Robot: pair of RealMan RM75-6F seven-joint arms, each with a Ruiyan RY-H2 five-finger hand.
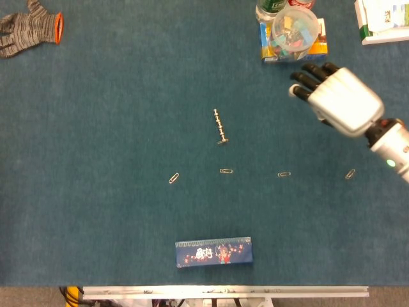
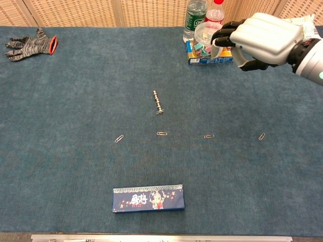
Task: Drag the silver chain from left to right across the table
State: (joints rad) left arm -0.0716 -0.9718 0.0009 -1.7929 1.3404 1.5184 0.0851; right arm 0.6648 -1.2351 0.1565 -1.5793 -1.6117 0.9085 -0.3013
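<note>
Your right hand (image 1: 340, 99) is up in the air near the tub (image 1: 295, 32), holding nothing, fingers loosely curled. The chain (image 1: 220, 126) sits mid-table, well apart. It runs near-to-far, so I'd come down on the clasp end closest to you, then pull right.

Lying mid-table (image 1: 96, 128): chain (image 1: 220, 126), behind a row of clips (image 1: 225, 171). Sitting at the near edge: box (image 1: 213, 251). Resting far left: glove (image 1: 29, 27).
</note>
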